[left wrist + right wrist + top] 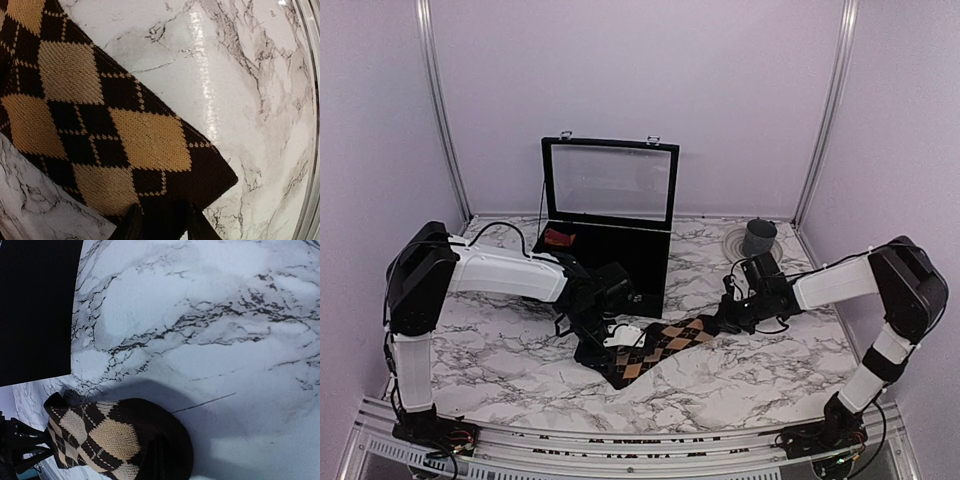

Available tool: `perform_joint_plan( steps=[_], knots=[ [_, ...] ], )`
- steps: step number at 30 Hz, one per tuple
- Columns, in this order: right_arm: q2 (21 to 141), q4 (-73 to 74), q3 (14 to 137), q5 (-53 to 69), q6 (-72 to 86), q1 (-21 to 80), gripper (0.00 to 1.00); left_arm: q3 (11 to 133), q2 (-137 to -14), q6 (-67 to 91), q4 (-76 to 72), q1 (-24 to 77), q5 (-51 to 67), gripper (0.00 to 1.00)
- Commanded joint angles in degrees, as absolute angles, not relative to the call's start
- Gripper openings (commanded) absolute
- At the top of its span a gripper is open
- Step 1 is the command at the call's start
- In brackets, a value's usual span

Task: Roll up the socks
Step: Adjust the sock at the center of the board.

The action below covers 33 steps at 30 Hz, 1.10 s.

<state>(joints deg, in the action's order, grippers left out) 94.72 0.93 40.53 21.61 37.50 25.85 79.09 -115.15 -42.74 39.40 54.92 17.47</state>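
Observation:
A dark brown sock with tan argyle diamonds [660,345] lies stretched on the marble table between both arms. My left gripper [592,340] is down on its left end. In the left wrist view the fingers [131,226] stand apart astride the dark cuff of the sock [100,125], which lies flat between them. My right gripper [720,322] is shut on the sock's rounded dark toe [110,435], the fabric bunched around the closed fingers [164,462]. Something red [558,237], apparently the other sock, shows inside the black box.
A black box [620,262] with an upright clear lid [610,182] stands behind the sock at the table's middle. A dark cup [758,238] sits at the back right. Purple walls enclose the table [500,370] on three sides.

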Motion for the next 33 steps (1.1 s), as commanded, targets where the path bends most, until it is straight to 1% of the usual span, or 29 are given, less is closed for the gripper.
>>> perform_joint_plan(
  steps=[1,4,5,7,10,11,14,16,18,19,22,24,25,26,27,28,30,33],
  knots=[
    [94.34,7.94,44.77,15.46,32.41,25.6,0.0,78.21,-114.57,-42.5,45.62,56.57,25.49,0.33],
    [92.75,7.96,46.61,14.12,31.38,25.65,0.0,78.59,-114.97,-40.6,47.19,56.69,29.1,0.36],
    [92.08,6.98,46.62,14.65,31.61,25.67,0.0,78.84,-115.2,-39.9,47.67,56.69,29.93,0.38],
    [90.52,3.39,45.65,18.51,33.0,25.69,0.03,79.37,-115.33,-38.57,48.44,56.69,31.73,0.43],
    [88.85,-1.75,43.46,22.82,35.35,26.16,0.07,80.46,-114.54,-36.56,49.81,56.21,34.8,0.55],
    [88.29,-3.16,42.52,23.41,36.0,26.68,0.08,80.95,-114.0,-35.96,50.2,55.82,35.87,0.62],
    [86.56,-6.59,40.64,23.92,37.68,29.41,0.09,82.52,-111.67,-34.21,51.57,54.44,36.65,0.76],
    [86.02,-9.14,39.14,23.7,39.85,31.81,0.1,83.19,-109.17,-33.28,51.69,53.3,34.81,0.84],
    [86.57,-13.4,37.25,23.27,42.16,34.1,0.1,82.75,-105.58,-32.1,50.46,51.9,31.99,0.89],
    [87.46,-15.4,36.35,23.63,43.26,34.78,0.1,82.39,-103.86,-30.75,49.28,51.19,29.51,0.91],
    [90.74,-20.01,34.22,23.91,45.52,35.5,0.1,82.64,-100.41,-26.04,46.48,49.35,17.02,0.98],
    [92.74,-21.82,33.45,23.56,46.08,35.51,0.1,81.9,-99.52,-22.64,42.85,46.11,8.6,0.99],
    [93.77,-22.02,33.33,22.93,46.09,35.51,0.1,81.41,-99.61,-21.53,41.4,42.24,6.65,0.99],
    [94.76,-22.06,33.39,22.6,45.98,35.51,0.09,81.94,-100.31,-21.74,42.0,40.2,7.91,0.99],
    [95.78,-21.65,33.66,22.28,45.78,35.54,0.09,83.47,-101.42,-21.54,44.3,36.49,11.68,0.99],
    [96.75,-20.82,34.05,21.82,45.53,35.51,0.08,84.98,-102.48,-21.12,46.66,31.44,17.24,0.99],
    [98.43,-19.33,34.76,20.64,44.92,35.53,0.07,85.36,-102.22,-20.31,48.07,27.13,26.15,0.99],
    [99.33,-17.28,35.84,19.56,43.21,35.49,0.06,78.4,-94.4,-22.08,40.45,27.82,24.06,0.99]
  ],
)
